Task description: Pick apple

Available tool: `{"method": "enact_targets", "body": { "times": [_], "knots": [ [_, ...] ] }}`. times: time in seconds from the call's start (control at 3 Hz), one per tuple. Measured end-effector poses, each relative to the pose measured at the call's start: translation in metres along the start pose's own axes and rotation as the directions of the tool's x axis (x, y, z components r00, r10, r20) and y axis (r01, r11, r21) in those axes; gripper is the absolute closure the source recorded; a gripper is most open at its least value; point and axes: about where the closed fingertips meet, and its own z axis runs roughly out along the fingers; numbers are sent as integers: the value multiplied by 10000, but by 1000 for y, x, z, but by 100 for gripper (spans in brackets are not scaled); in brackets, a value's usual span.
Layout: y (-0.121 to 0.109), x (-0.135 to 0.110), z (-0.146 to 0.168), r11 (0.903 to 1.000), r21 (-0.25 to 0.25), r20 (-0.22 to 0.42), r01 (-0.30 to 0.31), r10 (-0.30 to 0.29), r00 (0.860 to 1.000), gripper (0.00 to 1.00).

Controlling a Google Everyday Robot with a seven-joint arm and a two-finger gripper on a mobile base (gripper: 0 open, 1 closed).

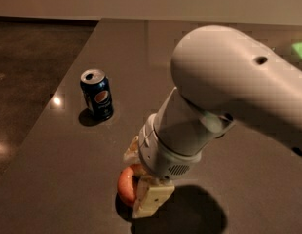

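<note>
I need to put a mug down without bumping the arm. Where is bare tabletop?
Bare dark grey tabletop runs behind the blue soda can to the far edge, and fills the near-left corner. Crowded: front centre, where the cream gripper sits at the round red-pink apple, the white arm hiding the right side.
</note>
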Motion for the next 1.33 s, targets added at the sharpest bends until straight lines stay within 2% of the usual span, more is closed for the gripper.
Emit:
{"method": "enact_targets", "body": {
  "times": [0.33,0.67,1.0,1.33],
  "knots": [
    [-15,-5,-25,10000,42,374,-84,83,9993,67],
    [-23,-8,-42,9999,139,571,-82,74,9983,89],
    [-41,-10,-108,9979,594,1133,-242,173,9934,100],
    [-42,-10,-109,9978,618,1134,-231,160,9934,100]
  ]
}}
